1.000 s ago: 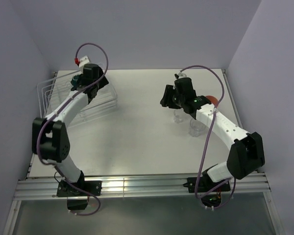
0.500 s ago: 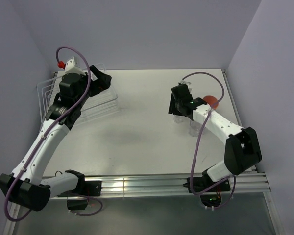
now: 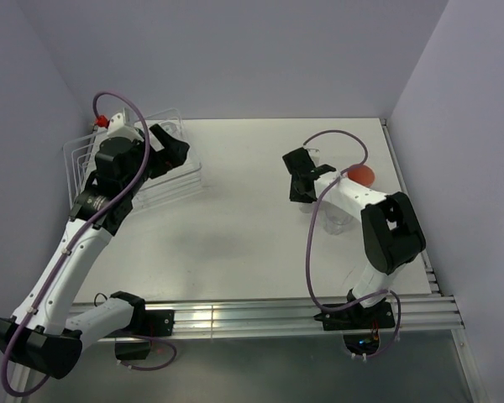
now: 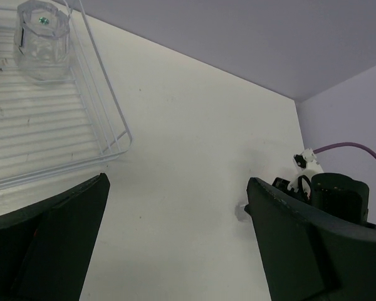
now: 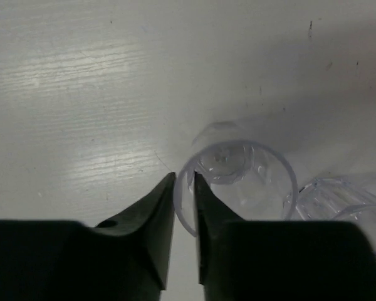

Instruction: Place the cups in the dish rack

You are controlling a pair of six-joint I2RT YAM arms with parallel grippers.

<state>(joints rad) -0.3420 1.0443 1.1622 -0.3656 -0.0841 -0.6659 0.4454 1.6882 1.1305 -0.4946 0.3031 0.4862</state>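
On the white worktop point(image 3: 252, 218), enclosed by pale lilac walls, the dish rack point(image 4: 81, 125) sits at the far left with one clear tumbler point(image 4: 42, 39) inside. The left gripper point(image 4: 175, 244) hangs beside it, spread wide and holding nothing. The right gripper point(image 5: 185, 207) pinches the rim of another clear cup point(image 5: 238, 182), a third tumbler point(image 5: 344, 213) just beside, the salmon-pink cup point(image 3: 360, 175) near.

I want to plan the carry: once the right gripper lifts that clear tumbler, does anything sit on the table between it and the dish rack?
Nothing visible does. The table is bare between the clear tumbler pinched by the right gripper and the dish rack. The left gripper hangs over the rack's near corner.
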